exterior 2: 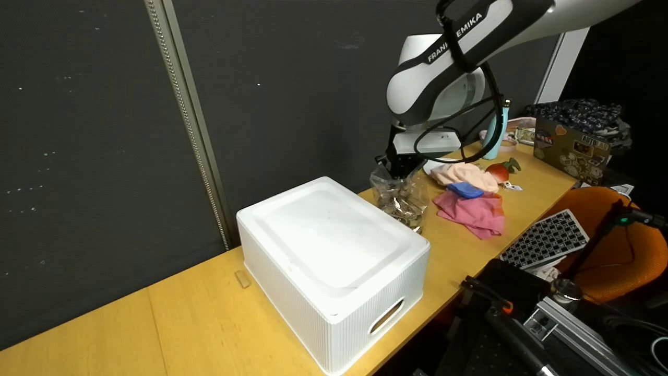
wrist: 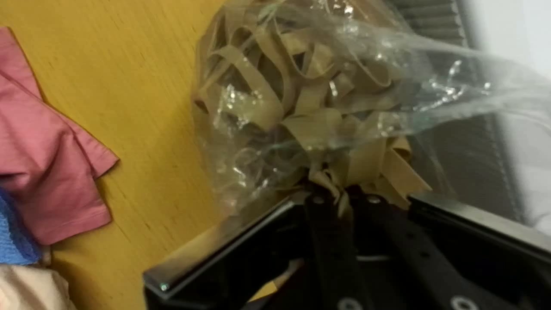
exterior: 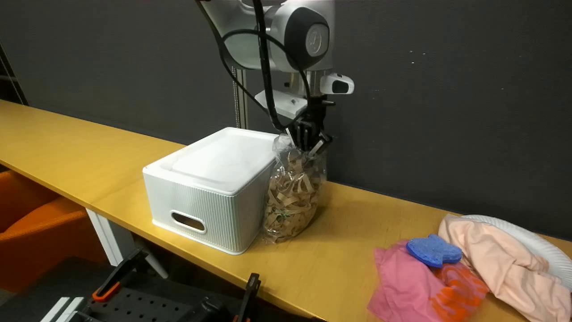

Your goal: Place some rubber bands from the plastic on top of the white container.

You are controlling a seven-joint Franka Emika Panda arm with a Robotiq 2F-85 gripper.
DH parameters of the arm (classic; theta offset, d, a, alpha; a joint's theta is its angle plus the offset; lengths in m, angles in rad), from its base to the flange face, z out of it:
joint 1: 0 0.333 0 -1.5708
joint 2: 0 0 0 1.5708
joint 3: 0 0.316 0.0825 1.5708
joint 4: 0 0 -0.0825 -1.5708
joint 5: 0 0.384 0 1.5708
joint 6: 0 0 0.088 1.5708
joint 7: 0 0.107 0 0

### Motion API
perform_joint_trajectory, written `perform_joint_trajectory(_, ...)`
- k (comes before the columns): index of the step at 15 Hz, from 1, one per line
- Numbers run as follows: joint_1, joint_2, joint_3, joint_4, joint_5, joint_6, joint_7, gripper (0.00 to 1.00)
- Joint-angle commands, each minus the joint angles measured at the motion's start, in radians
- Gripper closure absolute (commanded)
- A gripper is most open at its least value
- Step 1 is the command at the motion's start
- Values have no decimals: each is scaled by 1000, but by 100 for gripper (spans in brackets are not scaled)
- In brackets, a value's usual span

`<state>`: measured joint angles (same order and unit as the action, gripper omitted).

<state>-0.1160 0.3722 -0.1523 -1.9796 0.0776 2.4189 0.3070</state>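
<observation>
Gripper (wrist: 343, 200) pinches rubber bands (wrist: 329, 184) (count hidden). Below it stands the plastic bag (wrist: 452, 92), with the white container (exterior: 210, 190) just to one side

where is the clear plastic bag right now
In an exterior view, the clear plastic bag sits on the table, just right of the white container, with the end effector at its top.
</observation>
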Motion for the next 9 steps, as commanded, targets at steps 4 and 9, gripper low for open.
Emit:
perform_joint_trajectory(4, 5, -90, -2, -46, -2, -1, -16, 97)
perform_joint_trajectory(9, 18, -135, 3, -33, -11, -16, -12, 97)
